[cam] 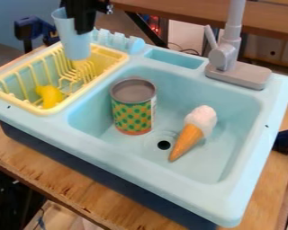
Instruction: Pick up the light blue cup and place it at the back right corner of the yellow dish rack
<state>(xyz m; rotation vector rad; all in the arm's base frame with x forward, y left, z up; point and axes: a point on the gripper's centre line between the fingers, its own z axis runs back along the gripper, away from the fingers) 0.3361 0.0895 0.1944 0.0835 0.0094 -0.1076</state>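
Observation:
At the upper left, the black gripper (pixel 83 19) hangs over the back part of the yellow dish rack (pixel 52 109), shut on the rim of a light blue cup (pixel 71 41). The cup is roughly upright, its lower end in front of the rack's wires; whether it touches them I cannot tell. A yellow object (pixel 49 96) lies in the rack's front left part. In the basin of the light blue sink (pixel 236 112) stands a can with green dots (pixel 133 112), and to its right an ice cream cone (pixel 193 132) lies beside the drain.
A grey faucet (pixel 228 58) rises from the sink's back right rim, next to a shallow recess (pixel 176 59). Light blue upright prongs (pixel 119 41) stand behind the rack. Blue clamps sit at the left (pixel 35 30) and right (pixel 285 140) of the wooden table (pixel 50 173).

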